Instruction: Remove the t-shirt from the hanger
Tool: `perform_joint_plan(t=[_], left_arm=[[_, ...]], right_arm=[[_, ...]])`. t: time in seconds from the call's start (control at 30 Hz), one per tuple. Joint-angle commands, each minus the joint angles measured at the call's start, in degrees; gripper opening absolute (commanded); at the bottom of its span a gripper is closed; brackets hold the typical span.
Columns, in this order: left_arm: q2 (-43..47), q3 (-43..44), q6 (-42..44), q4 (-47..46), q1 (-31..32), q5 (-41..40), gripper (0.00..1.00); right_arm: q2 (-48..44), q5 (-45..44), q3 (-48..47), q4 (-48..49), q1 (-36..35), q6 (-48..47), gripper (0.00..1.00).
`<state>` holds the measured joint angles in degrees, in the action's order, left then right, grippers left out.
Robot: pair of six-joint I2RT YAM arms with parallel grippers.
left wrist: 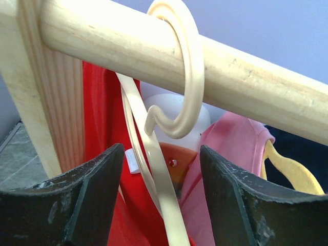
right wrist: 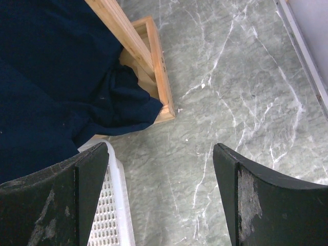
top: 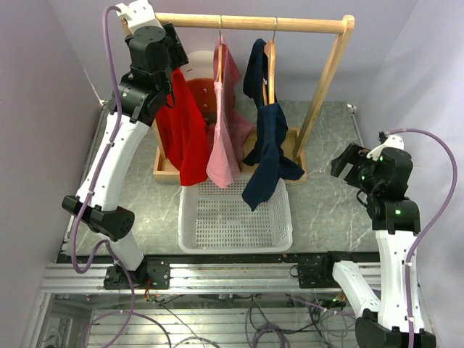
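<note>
Left gripper (left wrist: 161, 154) hangs open, jaws either side of the cream hanger (left wrist: 196, 66) just under the rail (left wrist: 256, 87), seemingly lining up a grip since the red t-shirt (top: 185, 138) hangs from it, while the right gripper (right wrist: 160, 154) waits open over the table (right wrist: 246, 102).

Left arm (top: 109, 159): raised high, lower link steep, upper link reaching up and forward, wrist bent over behind the gripper. 
Left gripper (left wrist: 161, 154): jaws spread wide; two dark fingers (left wrist: 92, 195), scuffed along their inner edges, tips level. 
Right arm (top: 391, 239): upright, elbow folded, wrist turned inward. 
Right gripper (right wrist: 161, 154): angled downward, jaws spread wide; fingers (right wrist: 256, 200) worn pale on the inner faces.
</note>
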<state>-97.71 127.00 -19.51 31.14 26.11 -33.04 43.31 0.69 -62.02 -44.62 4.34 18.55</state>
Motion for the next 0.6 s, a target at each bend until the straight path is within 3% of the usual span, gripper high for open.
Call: perform_joint_plan(t=[0.0, 0.33, 0.4, 0.5, 0.53, 0.57], left_arm=[[2.1, -0.5, 1.2, -3.0, 0.3, -3.1, 0.71], [2.1, -3.0, 0.5, -3.3, 0.1, -3.2, 0.65], [2.4, -3.4, 0.4, -3.9, 0.1, -2.9, 0.53], [2.9, -4.4, 0.6, -5.0, 0.1, -2.8, 0.16], [3.0, -4.6, 0.9, -5.4, 0.1, -2.8, 0.08], [3.3, -4.8, 1.3, -5.9, 0.1, -2.7, 0.07]], right_arm=[[0.1, 0.8, 0.4, 1.5, 0.1, -0.9, 0.83], [0.5, 1.4, 0.7, 1.7, 0.1, -0.9, 0.83], [0.5, 1.2, 0.7, 1.5, 0.1, -0.9, 0.83], [0.4, 0.9, 0.7, 1.4, 0.1, -0.9, 0.83], [0.4, 0.9, 0.7, 1.3, 0.1, -0.9, 0.83], [0.3, 0.9, 0.8, 1.3, 0.1, -0.9, 0.83]])
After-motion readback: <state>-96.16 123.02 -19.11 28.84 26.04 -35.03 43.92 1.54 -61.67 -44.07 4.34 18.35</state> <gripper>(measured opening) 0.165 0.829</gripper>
